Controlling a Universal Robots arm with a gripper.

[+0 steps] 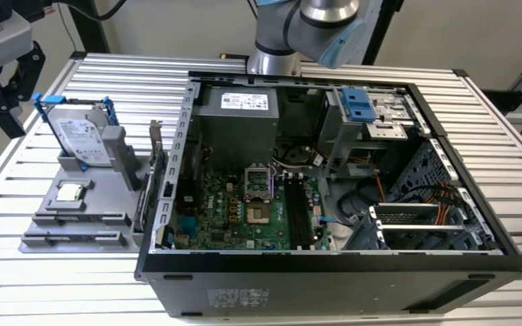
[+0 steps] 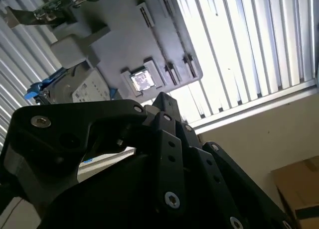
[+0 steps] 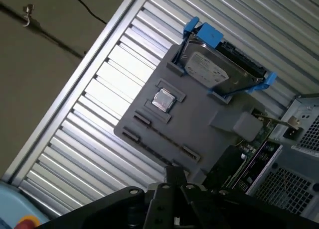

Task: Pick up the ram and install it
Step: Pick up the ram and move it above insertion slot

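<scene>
The claw [image 1: 3, 95] hangs at the exterior view's left, above the outer edge of the table [image 1: 478, 122] and just outside the tray [image 1: 48, 204]. It is pressed together, and I make out no stick in it.

In the first wrist view a thin dark line runs along the slotted row beside the chip [image 3: 163, 100]. I take this line for the ram [image 3: 164, 138], standing on its edge in the tray, but I am not sure of it. The black slots [image 1: 298, 207] on the board inside the case [image 1: 334, 261] look unfilled as far as I can judge. So it seems to me the pick is not yet done, and the install is all left.

Around the claw there is free air. On the tray the room is less: the drive [image 1: 81, 139] stands tilted at the far end, and a card [image 1: 157, 159] stands upright between the tray and the case wall. The slotted rows at the near end are the most free part. The slots lie low in the case, between the socket and the cables, with the case rim to pass over.
</scene>
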